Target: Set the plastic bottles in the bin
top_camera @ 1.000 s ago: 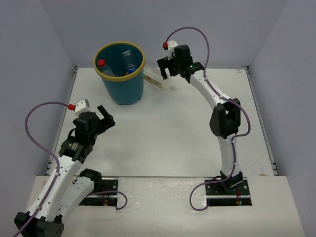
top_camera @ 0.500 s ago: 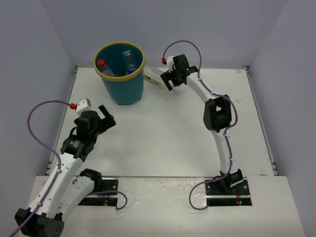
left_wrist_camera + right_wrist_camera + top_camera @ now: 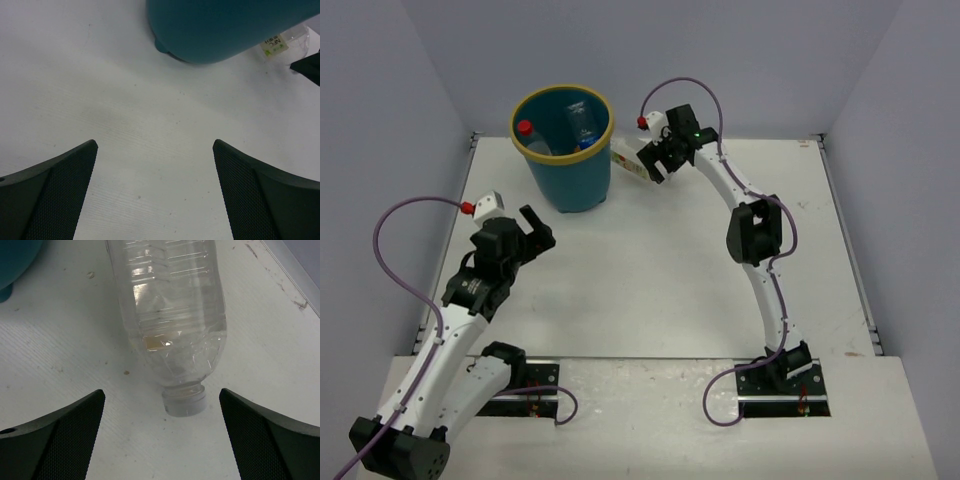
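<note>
The teal bin (image 3: 563,146) with a yellow rim stands at the back left and holds several bottles, one with a red cap (image 3: 525,128). A clear plastic bottle (image 3: 630,160) lies on the table just right of the bin. In the right wrist view the clear bottle (image 3: 167,315) lies with its white cap (image 3: 184,401) pointing toward me. My right gripper (image 3: 654,160) is open above it, and the cap sits between the fingers (image 3: 60,435). My left gripper (image 3: 533,232) is open and empty over bare table in front of the bin (image 3: 225,25).
The white table is enclosed by grey walls at the left, back and right. A raised rail (image 3: 292,272) runs along the table's edge near the bottle. The right arm's cable (image 3: 690,90) loops above the bottle.
My right gripper has moved down toward the clear bottle beside the bin. My left gripper has barely shifted.
</note>
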`<control>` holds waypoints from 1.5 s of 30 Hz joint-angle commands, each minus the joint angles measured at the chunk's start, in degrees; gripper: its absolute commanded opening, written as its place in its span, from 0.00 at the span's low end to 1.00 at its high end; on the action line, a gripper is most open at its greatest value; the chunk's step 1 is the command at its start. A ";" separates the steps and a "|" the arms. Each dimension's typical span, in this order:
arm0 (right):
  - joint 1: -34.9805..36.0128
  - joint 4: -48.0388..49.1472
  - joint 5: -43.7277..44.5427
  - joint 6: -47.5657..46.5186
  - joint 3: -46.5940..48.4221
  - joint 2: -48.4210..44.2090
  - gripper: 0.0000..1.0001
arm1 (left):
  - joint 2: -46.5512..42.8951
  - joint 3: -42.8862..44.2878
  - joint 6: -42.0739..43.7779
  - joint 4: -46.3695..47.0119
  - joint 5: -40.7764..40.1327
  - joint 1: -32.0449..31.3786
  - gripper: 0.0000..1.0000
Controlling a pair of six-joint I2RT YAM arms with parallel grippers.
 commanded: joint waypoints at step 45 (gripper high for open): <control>2.76 5.90 5.46 14.43 -3.54 0.98 0.99 | 4.79 15.96 1.73 4.37 -3.88 0.23 1.00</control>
